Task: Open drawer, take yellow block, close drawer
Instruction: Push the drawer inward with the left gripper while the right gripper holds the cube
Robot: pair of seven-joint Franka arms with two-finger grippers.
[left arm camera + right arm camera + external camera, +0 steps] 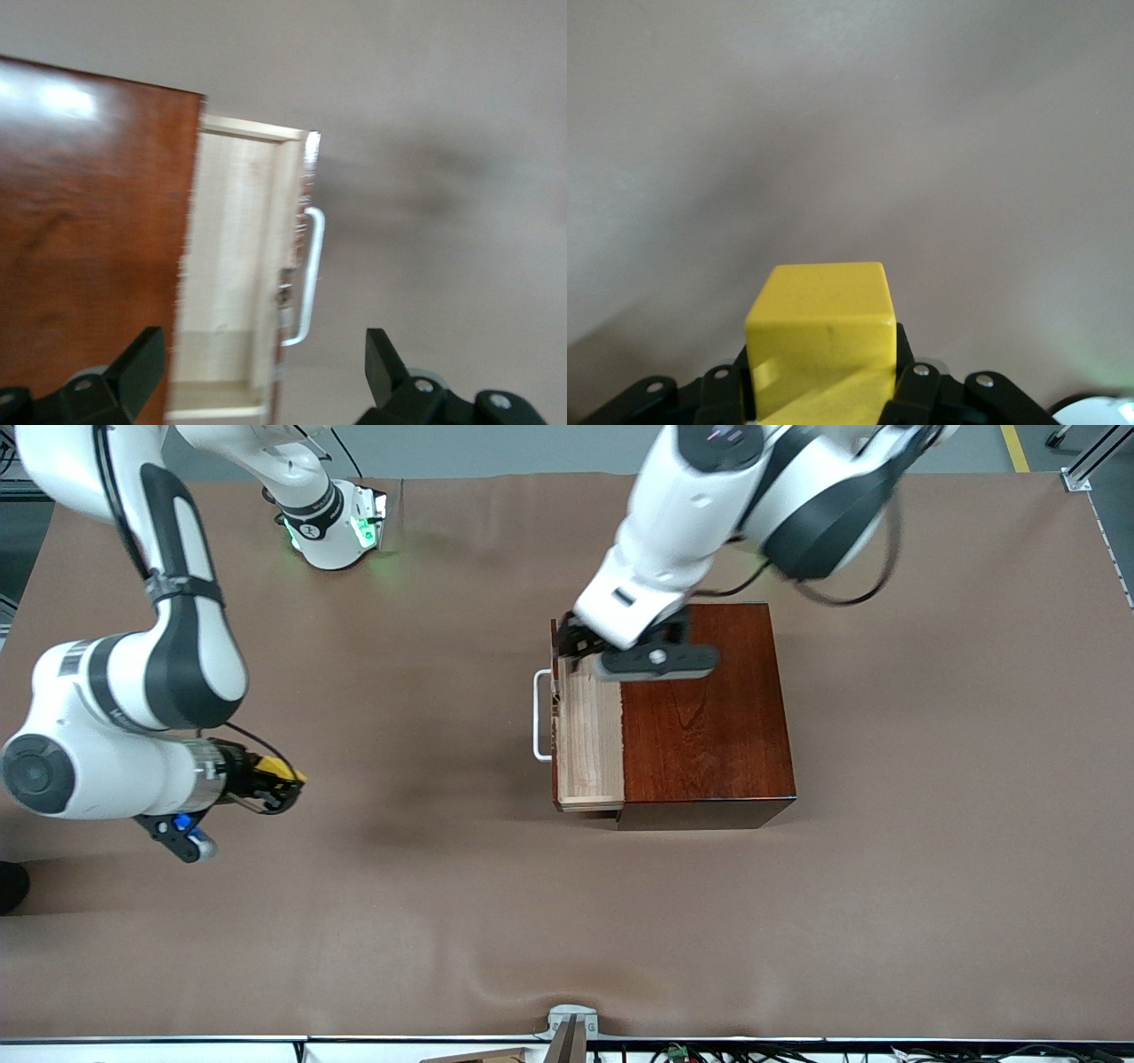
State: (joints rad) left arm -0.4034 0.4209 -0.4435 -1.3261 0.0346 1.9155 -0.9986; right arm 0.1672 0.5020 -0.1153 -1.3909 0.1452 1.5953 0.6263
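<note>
Front view: right gripper [282, 784] pinches the yellow block [822, 341] over bare table; left gripper [576, 657], 2 fingers spread, hovers over the part-open drawer [586, 737] (probably to close it).

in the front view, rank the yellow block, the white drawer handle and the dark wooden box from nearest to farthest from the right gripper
1. Yellow block: clamped between the fingers of the right gripper, toward the right arm's end of the table.
2. White drawer handle: on the front of the partly open drawer, which faces the right arm's end.
3. Dark wooden box: toward the left arm's end, with the left gripper over the drawer.
</note>
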